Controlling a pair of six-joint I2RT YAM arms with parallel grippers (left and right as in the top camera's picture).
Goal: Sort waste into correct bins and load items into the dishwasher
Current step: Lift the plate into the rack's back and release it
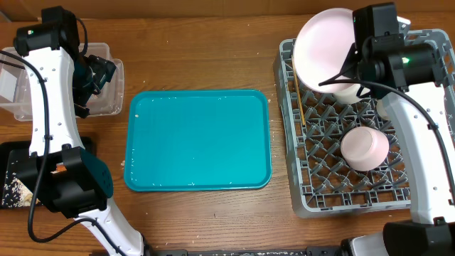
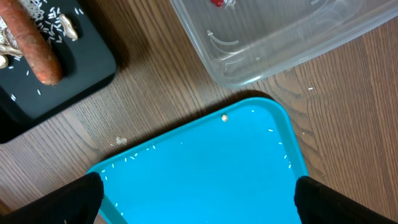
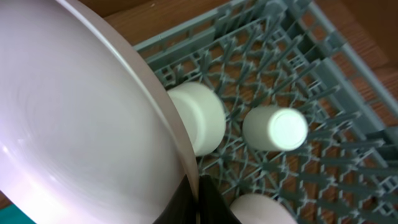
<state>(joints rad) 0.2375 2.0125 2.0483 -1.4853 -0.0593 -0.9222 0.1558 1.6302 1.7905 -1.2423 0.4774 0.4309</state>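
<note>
Counted on 1 wooden table (image 1: 206,60): 2 robot arms (image 1: 50,107) (image 1: 419,135), 1 teal tray (image 1: 199,139), 1 grey dish rack (image 1: 330,181), 1 clear tub (image 2: 280,43) and 1 black tray (image 2: 84,71). At the rack are 1 large white plate (image 1: 323,46) and 3 smaller white vessels (image 3: 198,115) (image 3: 277,129) (image 3: 258,210). The black tray carries 1 orange sausage stick (image 2: 37,50).

You have a teal tray (image 1: 197,140) lying flat in the middle of the brown wooden table (image 1: 213,43), its long sides running left to right, with one rounded corner and raised rim showing close in the left wrist view.
</note>
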